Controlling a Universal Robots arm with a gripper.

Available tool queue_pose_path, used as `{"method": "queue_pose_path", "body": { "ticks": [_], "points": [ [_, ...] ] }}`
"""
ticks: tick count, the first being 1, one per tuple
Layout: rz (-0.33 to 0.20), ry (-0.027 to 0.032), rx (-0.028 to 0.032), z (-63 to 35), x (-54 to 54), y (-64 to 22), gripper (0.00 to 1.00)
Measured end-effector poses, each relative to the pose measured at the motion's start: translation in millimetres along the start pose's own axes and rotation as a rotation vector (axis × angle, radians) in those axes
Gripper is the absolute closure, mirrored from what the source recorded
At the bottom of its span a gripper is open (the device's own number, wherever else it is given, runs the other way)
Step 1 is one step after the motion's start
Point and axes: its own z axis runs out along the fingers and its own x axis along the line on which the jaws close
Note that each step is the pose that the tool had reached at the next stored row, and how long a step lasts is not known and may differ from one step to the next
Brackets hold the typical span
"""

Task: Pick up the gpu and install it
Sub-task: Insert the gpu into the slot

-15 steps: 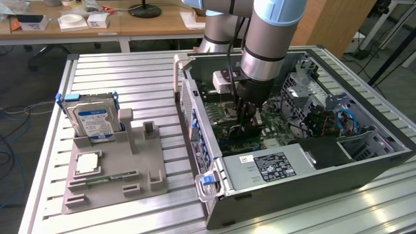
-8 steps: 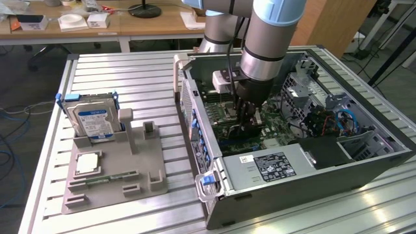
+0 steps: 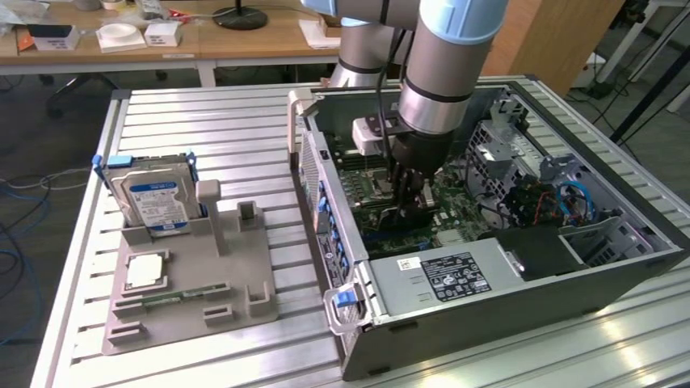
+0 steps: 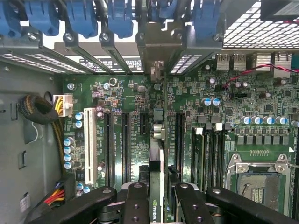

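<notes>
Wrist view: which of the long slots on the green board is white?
The slot nearest the white plug with yellow wires, beside the row of small blue capacitors. The other long slots are black.

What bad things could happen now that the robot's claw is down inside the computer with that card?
1. The gripper holds the gpu edge-on above the motherboard. If it is off from the slot, pushing might bend the card or scrape the board.
2. The red wire and small parts sit close by, so a sideways slip could knock them.
3. The metal bracket could catch on the case's back wall.
</notes>
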Motion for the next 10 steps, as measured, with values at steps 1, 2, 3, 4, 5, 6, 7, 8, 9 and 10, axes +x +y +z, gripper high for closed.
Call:
{"method": "queue_pose_path", "body": {
  "ticks": [1,2,3,4,5,6,7,8,9,10],
  "points": [
    [0.000,-0.0002,0.0001,0.3,0.0,0.0,0.74],
    [0.000,-0.0002,0.0000,0.3,-0.1,0.0,0.74],
    [0.000,-0.0002,0.0001,0.3,-0.1,0.0,0.74],
    [0.000,-0.0003,0.0001,0.1,-0.1,0.0,0.74],
    [0.000,-0.0009,0.0003,-0.4,-0.1,0.0,0.74],
    [0.000,-0.0012,0.0003,-1.2,-0.1,0.0,0.74],
    [0.000,-0.0013,0.0003,-2.8,-0.1,0.1,0.74],
    [0.000,-0.0006,0.0002,-4.7,0.0,0.1,0.74],
    [0.000,-0.0003,0.0002,-6.9,0.1,0.1,0.74],
    [0.000,-0.0003,-0.0005,-9.5,0.1,0.0,0.74]
  ]
}}
